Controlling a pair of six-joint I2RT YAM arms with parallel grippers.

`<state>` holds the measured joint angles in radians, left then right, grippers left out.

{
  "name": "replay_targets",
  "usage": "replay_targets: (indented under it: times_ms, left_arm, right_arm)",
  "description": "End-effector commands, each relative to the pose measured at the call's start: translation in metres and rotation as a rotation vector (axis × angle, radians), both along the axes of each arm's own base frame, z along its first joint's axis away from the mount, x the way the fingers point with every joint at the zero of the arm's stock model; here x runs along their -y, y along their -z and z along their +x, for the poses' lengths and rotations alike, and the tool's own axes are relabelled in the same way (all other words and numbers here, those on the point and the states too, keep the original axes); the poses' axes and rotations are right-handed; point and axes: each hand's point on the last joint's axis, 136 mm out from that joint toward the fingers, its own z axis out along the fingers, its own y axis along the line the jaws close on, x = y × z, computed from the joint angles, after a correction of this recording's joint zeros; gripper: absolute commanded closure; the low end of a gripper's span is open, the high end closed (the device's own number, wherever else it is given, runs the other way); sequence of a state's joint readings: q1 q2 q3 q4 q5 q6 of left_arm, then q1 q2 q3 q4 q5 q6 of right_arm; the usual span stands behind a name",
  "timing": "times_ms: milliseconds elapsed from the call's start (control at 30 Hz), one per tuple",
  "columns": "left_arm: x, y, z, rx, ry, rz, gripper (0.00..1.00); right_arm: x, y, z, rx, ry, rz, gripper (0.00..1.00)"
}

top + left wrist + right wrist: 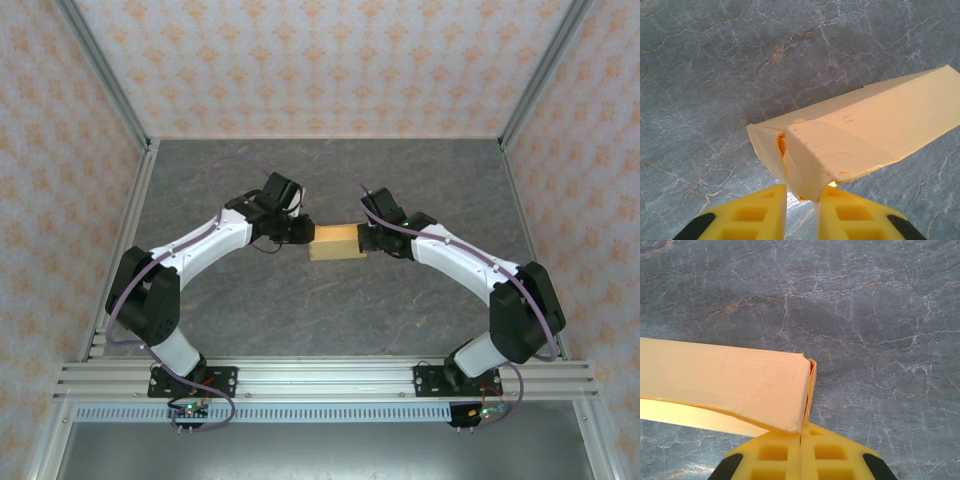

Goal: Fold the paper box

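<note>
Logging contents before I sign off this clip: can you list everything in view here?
paper box: one, orange-yellow, mid-table, spanning between the two pincers.
table: one, grey marbled, under everything.
walls: three, pale with an orange pattern, around the far and side edges.
frame rails: several, silver, across the near edge and up the corners.
left arm: one, white and black, base at the near edge, reaching to the centre.
right arm: one, white and black, base at the near edge, reaching to the centre.
left pincer: one, yellow fingers, closing on the box's left end corner.
right pincer: one, yellow fingers, shut on the box's right end edge.
</note>
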<state>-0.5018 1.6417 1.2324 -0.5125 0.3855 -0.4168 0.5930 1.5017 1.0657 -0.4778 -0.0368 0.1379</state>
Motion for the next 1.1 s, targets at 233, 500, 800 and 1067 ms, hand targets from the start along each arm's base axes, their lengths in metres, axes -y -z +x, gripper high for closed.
replay_targets:
  times_ms: [233,500,800,1067]
  left_arm:
    - [0.005,-0.003,0.000,-0.018,-0.021,-0.034,0.92]
    - [0.007,-0.007,0.004,-0.007,-0.076,-0.090,1.00]
    - [0.007,-0.008,0.009,-0.008,-0.168,-0.179,1.00]
    - [0.002,-0.010,0.012,-0.023,-0.224,-0.272,1.00]
  right_arm:
    - [0.011,0.008,-0.006,-0.036,0.017,-0.051,1.00]
    - [0.011,0.008,-0.006,-0.035,0.019,-0.047,1.00]
    - [0.012,0.011,-0.007,-0.038,0.018,-0.051,1.00]
    - [0.013,0.012,-0.007,-0.039,0.020,-0.054,1.00]
